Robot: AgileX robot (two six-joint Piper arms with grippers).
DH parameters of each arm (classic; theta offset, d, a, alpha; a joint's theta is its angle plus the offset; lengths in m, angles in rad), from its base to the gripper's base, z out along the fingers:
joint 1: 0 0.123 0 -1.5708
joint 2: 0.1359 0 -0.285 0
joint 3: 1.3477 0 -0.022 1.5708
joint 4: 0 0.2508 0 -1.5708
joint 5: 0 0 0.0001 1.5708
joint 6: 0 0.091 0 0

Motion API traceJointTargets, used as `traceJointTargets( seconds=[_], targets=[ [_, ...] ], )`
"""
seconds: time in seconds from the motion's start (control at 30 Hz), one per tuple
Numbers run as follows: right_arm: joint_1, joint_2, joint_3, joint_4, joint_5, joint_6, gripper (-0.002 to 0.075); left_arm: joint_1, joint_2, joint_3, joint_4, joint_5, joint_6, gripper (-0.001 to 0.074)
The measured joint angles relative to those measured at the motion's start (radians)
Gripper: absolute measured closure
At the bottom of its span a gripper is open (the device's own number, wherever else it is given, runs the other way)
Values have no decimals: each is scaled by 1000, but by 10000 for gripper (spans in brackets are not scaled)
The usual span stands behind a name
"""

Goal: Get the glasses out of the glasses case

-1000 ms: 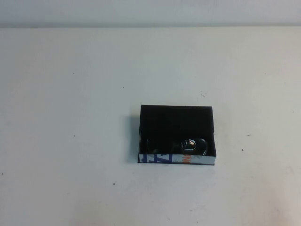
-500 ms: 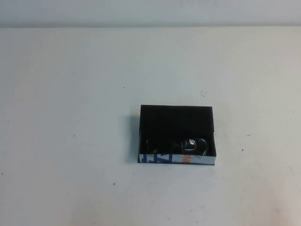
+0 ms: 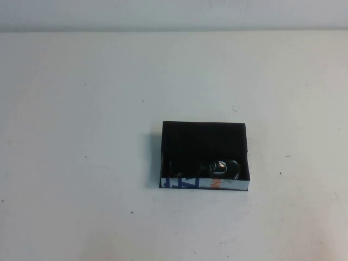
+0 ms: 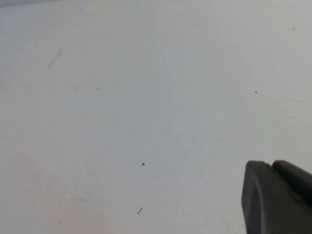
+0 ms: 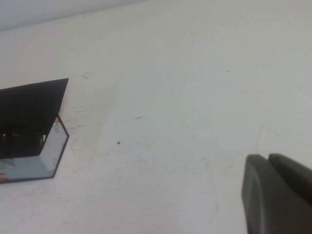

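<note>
The glasses case [image 3: 204,141] is a shallow open box with a black inside, lying a little right of the table's middle; its near outer side [image 3: 204,184] is white with blue and orange print. The dark glasses [image 3: 217,167] lie inside against the near wall. The case's corner also shows in the right wrist view [image 5: 34,122]. Neither gripper shows in the high view. My left gripper [image 4: 270,168] is shut and empty over bare table. My right gripper [image 5: 265,161] is shut and empty, well to the side of the case.
The white table [image 3: 81,136] has small dark specks and faint scuffs. A pale wall runs along the table's far edge [image 3: 174,30].
</note>
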Motion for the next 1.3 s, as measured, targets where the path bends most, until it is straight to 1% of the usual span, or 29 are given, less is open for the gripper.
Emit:
traceJointTargets(
  seconds=[0.1, 0.2, 0.4, 0.47, 0.53, 0.6, 0.7, 0.83, 0.97, 1.1, 1.17, 1.3],
  targets=[
    [0, 0, -2, 8, -13, 0, 743, 0, 0, 0, 0, 0, 0, 739],
    [0, 0, -73, 33, 9, 0, 743, 0, 0, 0, 0, 0, 0, 739],
    [0, 5, -373, 69, 14, 0, 743, 0, 0, 0, 0, 0, 0, 740],
    [0, 26, -456, 71, 59, 0, 743, 0, 0, 0, 0, 0, 0, 739],
    [0, 58, -496, 71, 98, 0, 743, 0, 0, 0, 0, 0, 0, 739],
    [0, 111, -500, 84, 96, 0, 743, 0, 0, 0, 0, 0, 0, 739],
    [0, 204, -500, 148, 108, -14, 743, 0, 0, 0, 0, 0, 0, 740],
    [0, 349, -531, 191, 128, -197, 743, 0, 0, 0, 0, 0, 0, 739],
    [5, 523, -672, 283, 216, -452, 743, 0, 0, 0, 0, 0, 0, 739],
    [50, 717, -851, 326, 373, -672, 743, 0, 0, 0, 0, 0, 0, 739],
    [91, 824, -941, 330, 483, -773, 743, 0, 0, 0, 0, 0, 0, 739],
    [168, 1031, -1077, 332, 672, -901, 743, 0, 0, 0, 0, 0, 0, 739]
  ],
)
